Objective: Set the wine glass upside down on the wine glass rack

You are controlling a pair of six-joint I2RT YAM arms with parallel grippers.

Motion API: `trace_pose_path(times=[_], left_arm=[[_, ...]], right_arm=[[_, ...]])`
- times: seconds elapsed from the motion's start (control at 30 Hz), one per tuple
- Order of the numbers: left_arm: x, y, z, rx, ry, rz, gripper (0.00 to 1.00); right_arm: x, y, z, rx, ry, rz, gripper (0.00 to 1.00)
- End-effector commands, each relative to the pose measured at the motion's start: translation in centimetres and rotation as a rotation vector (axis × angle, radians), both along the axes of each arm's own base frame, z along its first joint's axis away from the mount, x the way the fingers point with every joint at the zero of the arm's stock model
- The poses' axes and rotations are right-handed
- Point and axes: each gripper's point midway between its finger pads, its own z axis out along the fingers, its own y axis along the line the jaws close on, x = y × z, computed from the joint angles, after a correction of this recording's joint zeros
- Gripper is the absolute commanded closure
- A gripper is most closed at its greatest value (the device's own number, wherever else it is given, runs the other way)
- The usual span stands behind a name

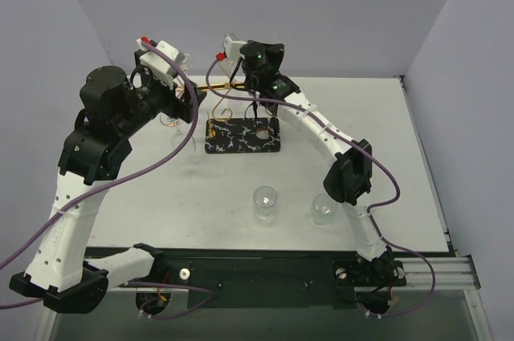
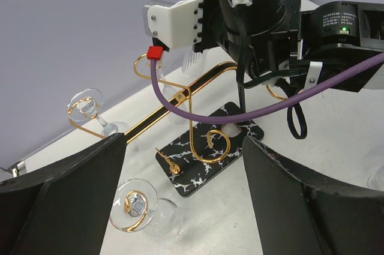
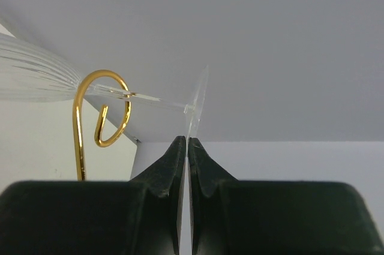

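Your worktop (image 1: 161, 205) carries the wine glass rack (image 1: 241, 136) at its centre, with both arms reaching in over it. Well in front of the rack, two spare glasses (image 1: 265, 203) stand upright, apart from each other. In the left wrist view, two hung glasses (image 2: 84, 108) sit foot-up in the rack's nearer curls.

The wine glass (image 3: 42, 75) you are working with is up at the far curled loop (image 3: 99, 72). Its ribbed bowl lies beyond the loop, its stem crosses the curl, and its foot is on your side. Your right tool (image 3: 188, 141) is clenched on the edge of that foot. Your left tool (image 2: 183, 141) is spread wide, grasps nothing and faces the rack from beside it.

You look to be on the hanging step, close to done. What the views don't settle is whether the stem sits fully inside the hook. Next, ease the glass along until the foot bears on the wire. Then release gently and draw straight back, so you don't drag the foot out or knock the neighbouring glasses.
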Motion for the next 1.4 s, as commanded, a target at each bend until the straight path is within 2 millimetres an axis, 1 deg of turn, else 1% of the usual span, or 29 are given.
trace_pose_path(times=[0.0,0.07,0.1,0.13,0.17,0.27,0.37,0.4,0.43,0.47,0.7,0.77,0.87,1.0,1.03,1.1,1.13,1.23,1.27,1.3,1.33,1.37], left_arm=[[0.0,0.2,1.3,-0.011,-0.046,-0.001,0.11],[0.0,0.1,1.3,-0.010,-0.047,-0.003,0.11],[0.1,0.1,1.2,-0.008,-0.045,-0.003,0.11],[0.0,0.1,1.2,-0.007,-0.046,-0.006,0.11],[0.1,0.1,1.3,-0.008,-0.049,-0.005,0.11],[0.1,0.0,1.2,-0.009,-0.046,-0.008,0.11],[0.1,0.0,1.3,-0.010,-0.049,-0.009,0.11],[0.0,0.0,1.4,-0.011,-0.050,-0.011,0.11],[0.0,0.0,1.4,-0.011,-0.052,-0.011,0.11],[0.0,0.0,1.5,-0.012,-0.053,-0.012,0.11],[-0.2,0.0,1.3,-0.006,-0.054,-0.016,0.10],[-0.3,0.1,1.4,-0.008,-0.058,-0.016,0.10],[-0.5,0.1,1.4,-0.006,-0.059,-0.017,0.10],[-0.5,0.1,1.3,-0.006,-0.057,-0.019,0.10],[-0.6,0.2,1.4,-0.007,-0.060,-0.019,0.10],[-0.5,0.1,1.4,-0.007,-0.060,-0.019,0.10],[-0.4,0.1,1.2,-0.007,-0.056,-0.019,0.10],[-0.5,0.1,1.4,-0.010,-0.062,-0.020,0.10],[-0.4,0.1,1.3,-0.009,-0.061,-0.020,0.10],[-0.4,0.1,1.4,-0.010,-0.062,-0.019,0.10],[-0.4,0.1,1.3,-0.009,-0.061,-0.020,0.10],[-0.4,0.1,1.4,-0.010,-0.064,-0.020,0.10]], right_arm=[[0.7,-0.7,2.3,0.059,-0.085,-0.026,1.00],[0.9,-1.2,2.2,0.053,-0.082,-0.036,1.00],[1.1,-1.8,1.8,0.046,-0.072,-0.048,1.00],[1.1,-1.9,2.0,0.050,-0.074,-0.050,1.00],[1.1,-2.2,1.7,0.044,-0.065,-0.055,1.00],[1.0,-2.6,1.6,0.042,-0.059,-0.062,1.00],[0.9,-3.0,1.4,0.033,-0.052,-0.067,1.00],[0.7,-2.9,1.7,0.036,-0.054,-0.066,1.00],[0.7,-3.0,1.4,0.030,-0.047,-0.069,1.00],[0.5,-3.0,1.5,0.034,-0.049,-0.066,1.00],[0.1,-3.4,0.9,0.014,-0.030,-0.081,1.00],[0.0,-3.5,0.8,0.012,-0.028,-0.086,0.97],[-0.2,-3.6,0.7,0.016,-0.028,-0.091,0.86],[-0.5,-3.8,0.8,0.028,-0.030,-0.099,0.78],[-0.7,-4.0,1.1,0.035,-0.034,-0.101,0.75],[-1.0,-4.1,1.2,0.042,-0.034,-0.100,0.73],[-1.2,-4.0,0.7,0.043,-0.026,-0.102,0.72],[-1.9,-4.4,0.9,0.054,-0.026,-0.103,0.68],[-2.3,-4.6,1.4,0.063,-0.032,-0.104,0.68],[-2.4,-4.6,0.9,0.056,-0.021,-0.105,0.67],[-2.7,-4.9,1.4,0.063,-0.026,-0.106,0.67],[-2.9,-5.1,1.1,0.059,-0.021,-0.113,0.67]])
